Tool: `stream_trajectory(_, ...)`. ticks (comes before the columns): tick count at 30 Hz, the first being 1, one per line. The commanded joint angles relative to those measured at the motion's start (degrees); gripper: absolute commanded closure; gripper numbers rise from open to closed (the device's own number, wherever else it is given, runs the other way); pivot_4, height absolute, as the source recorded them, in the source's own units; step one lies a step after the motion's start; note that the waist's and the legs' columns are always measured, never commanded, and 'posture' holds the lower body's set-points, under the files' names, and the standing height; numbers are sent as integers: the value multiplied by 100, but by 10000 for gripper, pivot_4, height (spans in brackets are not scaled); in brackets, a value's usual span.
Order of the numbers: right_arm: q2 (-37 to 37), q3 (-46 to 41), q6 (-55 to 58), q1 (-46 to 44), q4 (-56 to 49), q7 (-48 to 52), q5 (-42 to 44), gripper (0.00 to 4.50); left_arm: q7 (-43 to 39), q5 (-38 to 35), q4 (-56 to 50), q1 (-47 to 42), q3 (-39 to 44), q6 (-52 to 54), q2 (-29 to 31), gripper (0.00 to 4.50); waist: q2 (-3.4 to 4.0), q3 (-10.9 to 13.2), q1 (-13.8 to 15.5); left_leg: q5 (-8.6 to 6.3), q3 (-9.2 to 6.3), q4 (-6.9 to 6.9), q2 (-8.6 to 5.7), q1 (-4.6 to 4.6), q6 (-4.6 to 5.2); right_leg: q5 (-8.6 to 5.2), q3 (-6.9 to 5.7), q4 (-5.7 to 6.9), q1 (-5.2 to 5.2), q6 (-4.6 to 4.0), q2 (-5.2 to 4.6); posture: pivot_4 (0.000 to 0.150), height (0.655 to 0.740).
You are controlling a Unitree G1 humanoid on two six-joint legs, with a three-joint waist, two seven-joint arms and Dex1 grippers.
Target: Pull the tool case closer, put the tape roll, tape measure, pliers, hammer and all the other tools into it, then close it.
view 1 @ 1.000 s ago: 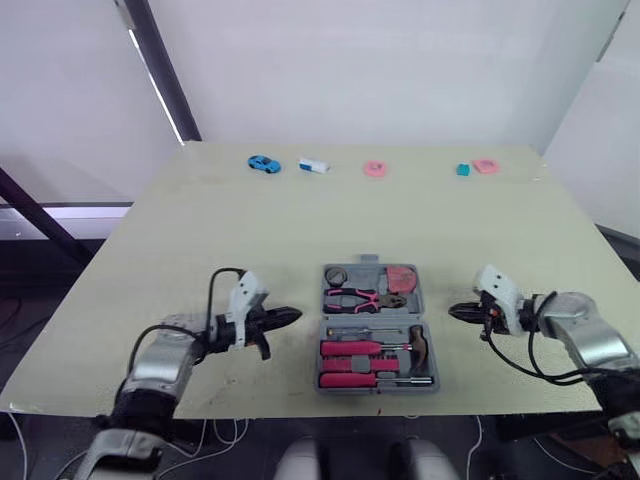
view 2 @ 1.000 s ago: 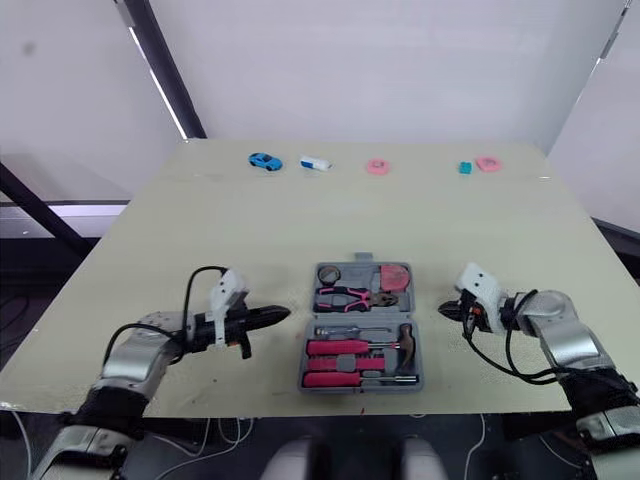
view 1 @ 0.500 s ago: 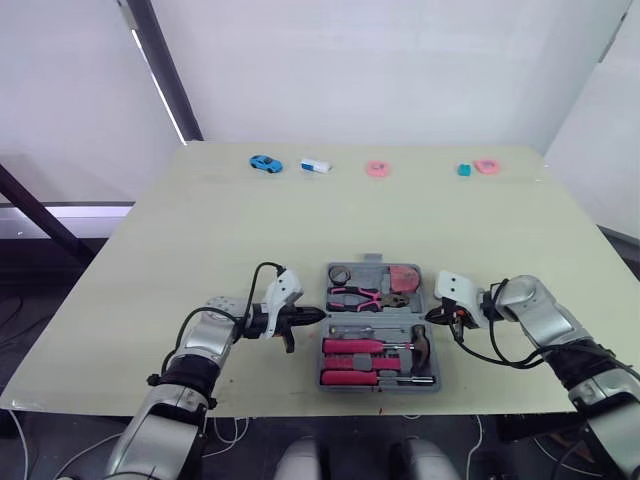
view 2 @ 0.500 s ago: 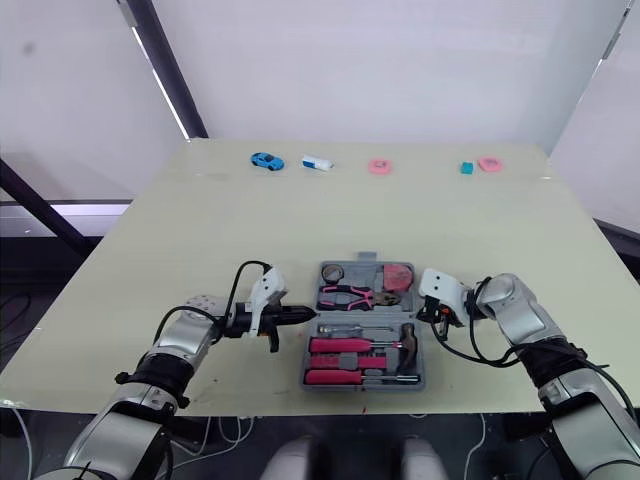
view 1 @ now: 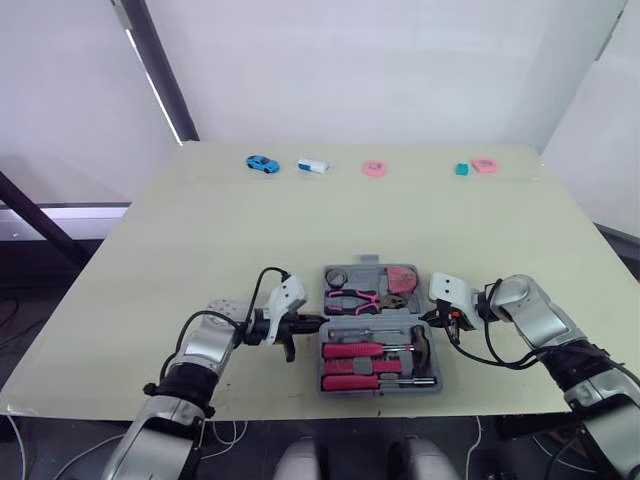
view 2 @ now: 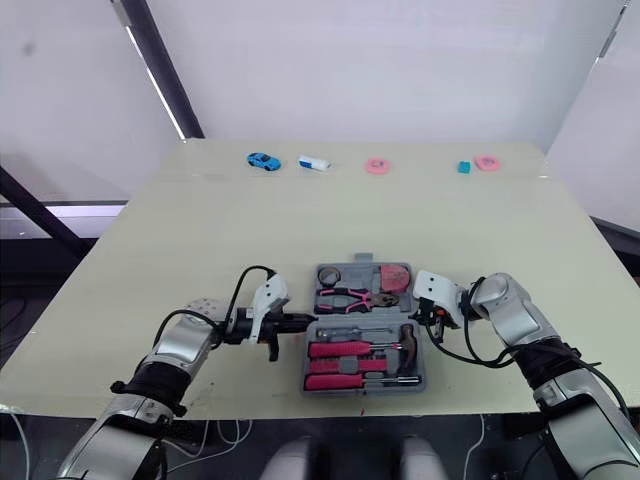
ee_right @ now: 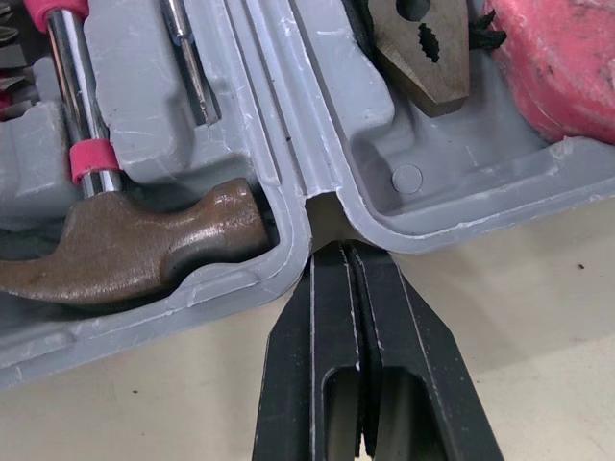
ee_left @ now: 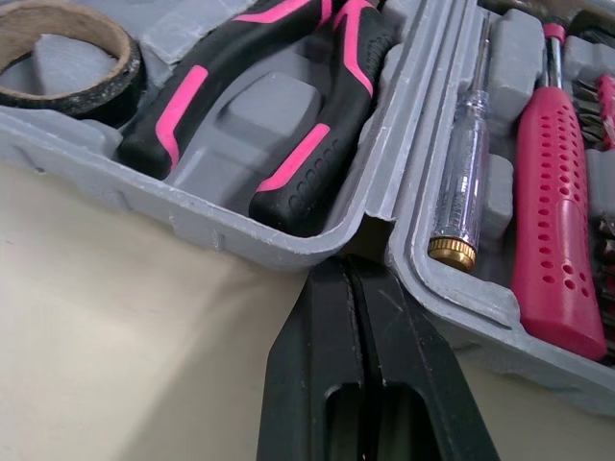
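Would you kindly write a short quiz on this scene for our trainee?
1. True or false: the grey plastic tool case lies open.
2. Which thing shares a half of the case with the pink-and-black pliers? A. black tape roll; B. brown-headed hammer; C. red-handled screwdriver.
3. Fill in: the left gripper and the right gripper, with their tips at the case's hinge ends, both have fingers ____.
Key: 1 true; 2 A; 3 shut.

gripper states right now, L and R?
Left gripper: shut, holding nothing, tips at the tool case hinge notch.
Right gripper: shut, holding nothing, tips at the hinge notch on the opposite side.
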Motion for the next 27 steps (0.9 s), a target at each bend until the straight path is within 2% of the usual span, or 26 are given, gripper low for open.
stream_trajectory(1, 73, 77, -4, 91, -396, 130, 90, 44796, -116, -68, -429, 107, -155, 46, -60, 45000, 0, 0, -2, 0, 0, 0, 0, 0, 0, 0, 0, -1, 0, 0, 0, 1500, 7400)
stream_trajectory(9, 4, 69, 204, 360, -840, 152, 144, 44796, -67, -53, -737, 448, -129, 155, 57, 45000, 0, 0, -2, 0, -1, -2, 0, 0, 0, -1, 0, -1, -1, -1, 0, 1500, 7400)
stream_trajectory(27, 8, 62, 394, 602, -1116, 104, 152, 44796, -13, -41, -960, 811, -44, 163, 248, 45000, 0, 0, -18, 0, -2, -2, 2, 3, 0, -1, 0, 0, 0, -2, 3, 1500, 7400)
